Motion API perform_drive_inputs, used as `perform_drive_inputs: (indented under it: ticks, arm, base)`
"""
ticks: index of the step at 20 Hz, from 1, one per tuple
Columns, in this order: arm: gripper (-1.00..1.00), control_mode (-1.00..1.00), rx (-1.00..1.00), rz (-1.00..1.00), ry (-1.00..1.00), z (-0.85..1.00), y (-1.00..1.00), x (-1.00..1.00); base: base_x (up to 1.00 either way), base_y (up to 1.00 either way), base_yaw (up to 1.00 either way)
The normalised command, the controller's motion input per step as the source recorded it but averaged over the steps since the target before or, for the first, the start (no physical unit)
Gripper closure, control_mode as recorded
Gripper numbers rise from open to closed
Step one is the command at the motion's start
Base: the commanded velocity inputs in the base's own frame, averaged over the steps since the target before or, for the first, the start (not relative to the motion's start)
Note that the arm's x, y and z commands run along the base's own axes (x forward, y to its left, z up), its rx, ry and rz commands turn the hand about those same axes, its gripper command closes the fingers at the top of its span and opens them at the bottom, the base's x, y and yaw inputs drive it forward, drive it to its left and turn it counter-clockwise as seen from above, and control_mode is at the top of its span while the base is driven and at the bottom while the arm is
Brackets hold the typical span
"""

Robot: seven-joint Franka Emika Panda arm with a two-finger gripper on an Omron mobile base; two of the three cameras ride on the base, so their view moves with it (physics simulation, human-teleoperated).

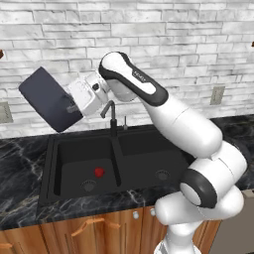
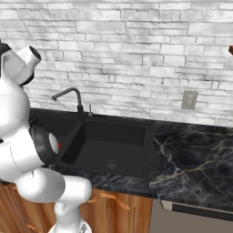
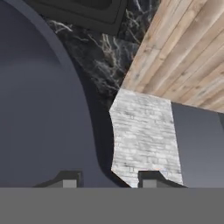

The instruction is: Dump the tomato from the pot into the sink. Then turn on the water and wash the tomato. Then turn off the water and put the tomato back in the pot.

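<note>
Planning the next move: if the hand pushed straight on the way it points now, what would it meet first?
The pot it already grips: the hand points left into the tilted pot. Beyond that, probably the brick wall, though depth is unclear.

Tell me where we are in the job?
Dump looks done: the tomato lies in the sink's left basin near its drain. In hand: the gripper holds the pot tipped above the sink. Left: set the pot down, run the faucet, wash, shut off, return the tomato.
</note>
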Motion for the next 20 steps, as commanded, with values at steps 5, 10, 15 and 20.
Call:
perform_drive_inputs:
  ticks: [5,10,15,20]
  arm:
    - [1.00,-1.00,-0.24,0.27,-0.23,-0.09,0.33,-0.48]
    - [1.00,-1.00,-0.31,0.31,-0.21,-0.36,0.23,-0.06]
    - [1.00,-1.00,-0.32,0.28,-0.20,-0.39,0.30,-0.25]
    - [1.00,-1.00,-0.21,0.20,-0.21,-0.46,0.15,-0.36]
  base:
    - [0.00,0.00,0.00]
    - [0.00,0.00,0.00]
    - [0.00,0.00,0.00]
    - [0.00,0.00,0.00]
